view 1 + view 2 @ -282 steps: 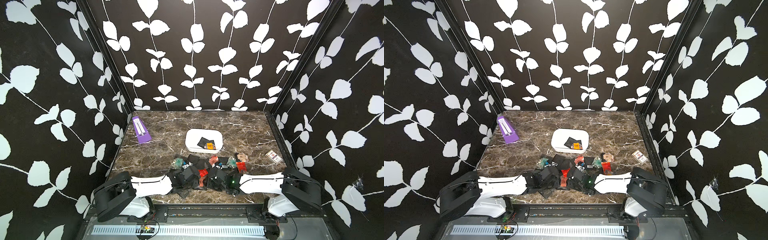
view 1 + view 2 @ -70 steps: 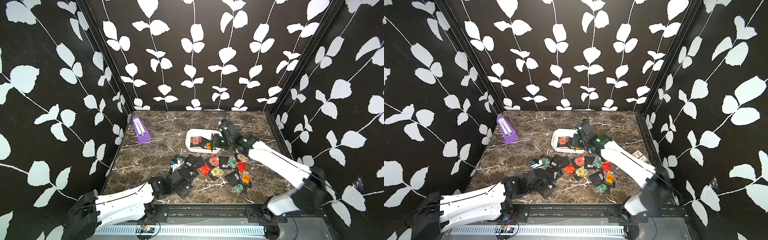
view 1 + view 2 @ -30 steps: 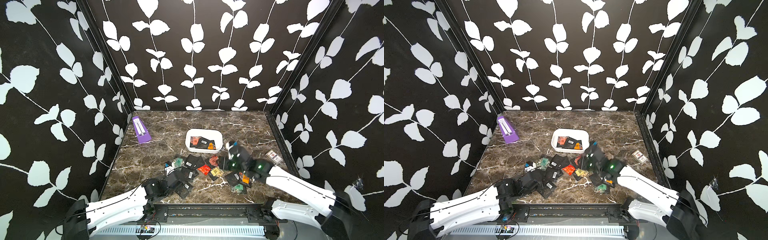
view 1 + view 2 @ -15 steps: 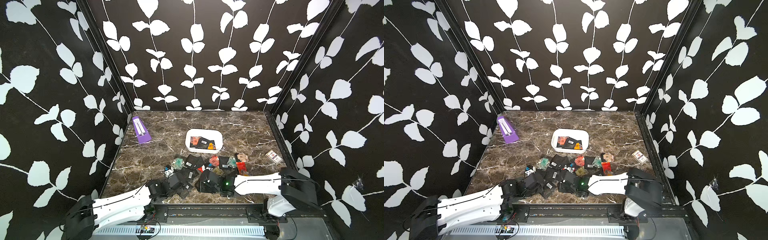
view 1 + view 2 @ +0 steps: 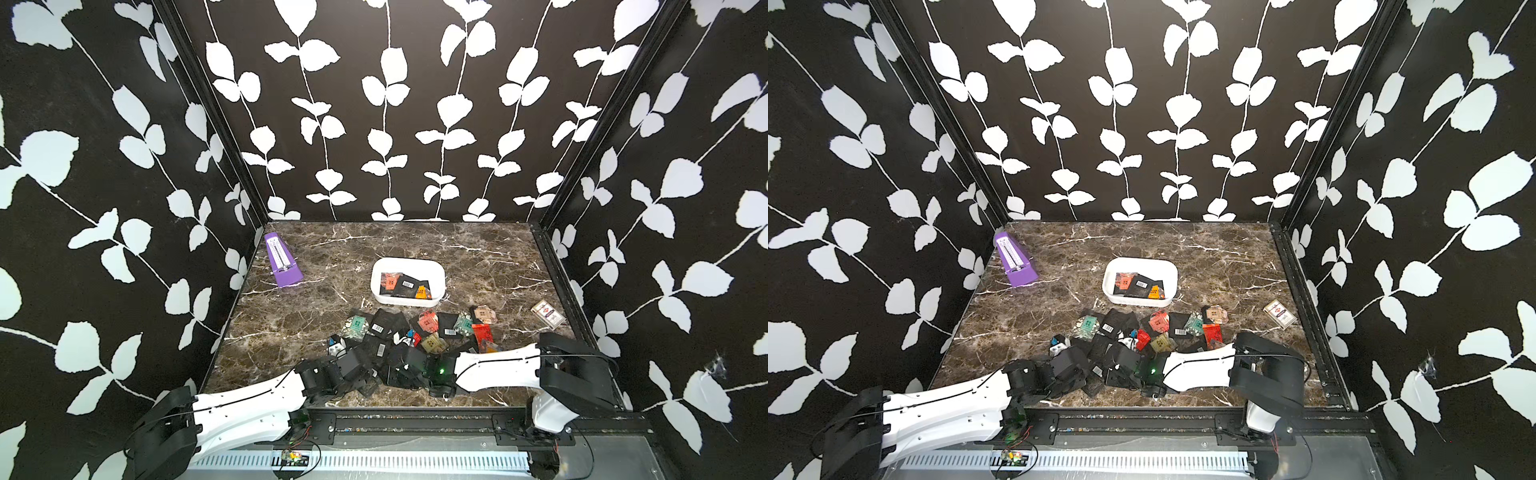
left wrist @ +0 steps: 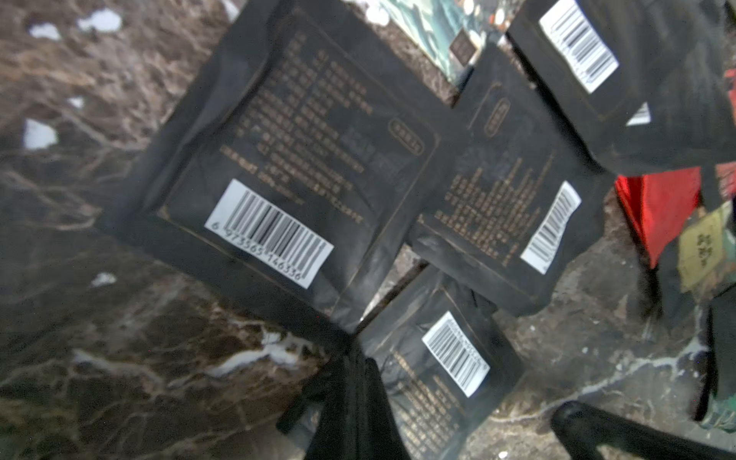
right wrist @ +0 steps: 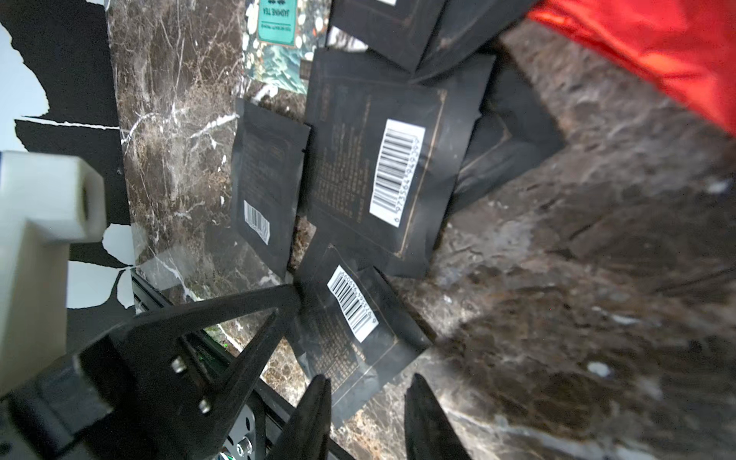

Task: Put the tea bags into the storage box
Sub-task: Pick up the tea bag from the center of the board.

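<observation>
Right gripper (image 7: 369,382) back from storage box (image 5: 405,301), parted over tea bags (image 5: 428,322), left gripper (image 6: 354,358) pinching black sachet (image 6: 286,159)

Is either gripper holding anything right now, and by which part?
Left gripper appears shut on one corner of a black tea bag. Right gripper is open, straddling another edge of that bag, holding nothing.

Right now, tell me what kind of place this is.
Most likely a robot test booth, not a kitchen: leaf-print panels wall in a marble-look tabletop on three sides, and a left arm and right arm reach in from a metal rail along the open front.
</observation>
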Controlling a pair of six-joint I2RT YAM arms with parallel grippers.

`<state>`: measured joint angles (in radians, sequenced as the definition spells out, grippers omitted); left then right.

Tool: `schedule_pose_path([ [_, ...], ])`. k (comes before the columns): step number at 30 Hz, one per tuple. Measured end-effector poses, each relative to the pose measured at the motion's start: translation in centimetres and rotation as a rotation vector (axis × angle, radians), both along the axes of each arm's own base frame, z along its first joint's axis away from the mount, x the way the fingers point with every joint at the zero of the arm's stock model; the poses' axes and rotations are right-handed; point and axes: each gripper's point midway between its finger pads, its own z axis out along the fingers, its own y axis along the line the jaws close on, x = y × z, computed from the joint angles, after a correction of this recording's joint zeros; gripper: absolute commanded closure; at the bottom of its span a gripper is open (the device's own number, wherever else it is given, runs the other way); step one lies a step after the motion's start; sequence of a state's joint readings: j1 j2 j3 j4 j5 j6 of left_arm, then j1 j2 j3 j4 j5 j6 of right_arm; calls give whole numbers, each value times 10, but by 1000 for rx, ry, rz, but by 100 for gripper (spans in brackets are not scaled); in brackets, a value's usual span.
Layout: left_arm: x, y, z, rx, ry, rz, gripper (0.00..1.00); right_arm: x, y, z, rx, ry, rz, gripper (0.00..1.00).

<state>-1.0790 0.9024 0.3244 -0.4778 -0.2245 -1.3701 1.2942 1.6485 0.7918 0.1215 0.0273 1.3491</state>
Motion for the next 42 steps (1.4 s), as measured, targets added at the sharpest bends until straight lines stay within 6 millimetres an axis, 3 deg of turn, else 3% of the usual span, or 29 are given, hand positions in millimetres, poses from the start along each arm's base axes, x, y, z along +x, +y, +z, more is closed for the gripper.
schedule_pose_path([
  [30,3,-11,-2,-42,4,7,100,6,-15,-20,-76,10,-87,62],
  [42,3,-14,-1,-50,6,2,100,9,-3,-21,-26,13,-104,66],
])
